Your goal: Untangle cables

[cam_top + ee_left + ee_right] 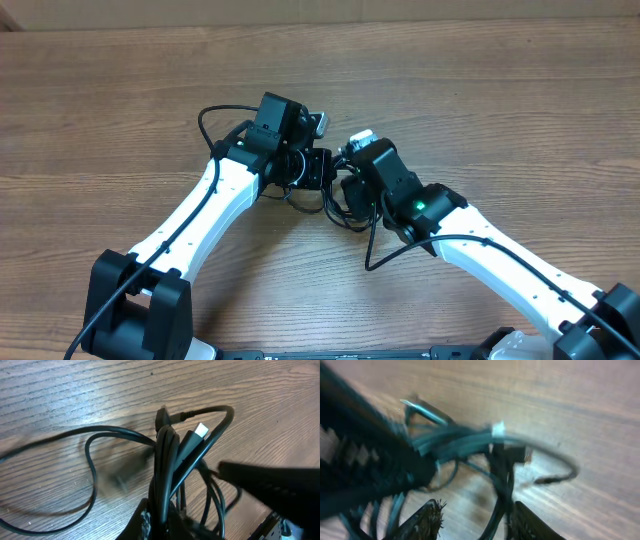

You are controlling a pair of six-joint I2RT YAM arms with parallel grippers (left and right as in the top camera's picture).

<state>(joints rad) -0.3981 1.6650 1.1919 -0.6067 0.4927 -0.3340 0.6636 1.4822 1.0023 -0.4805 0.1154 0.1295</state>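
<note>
Wood bench point(480, 80). Mid-bench, left gripper point(152, 522) is clamped on the cables point(167, 460), likely anchoring the bundle. Right gripper point(477, 517) has jaws apart around one strand; blurred, probably singling it out. Slack loop point(212, 118) hangs on the near side of the grippers.

Black cables point(165, 455), silvery plug tip point(201, 429), brown wood-grain table point(75, 390), white arms point(235, 195)

Brown wood-grain table point(480, 80), evenly lit, fills view.
</note>
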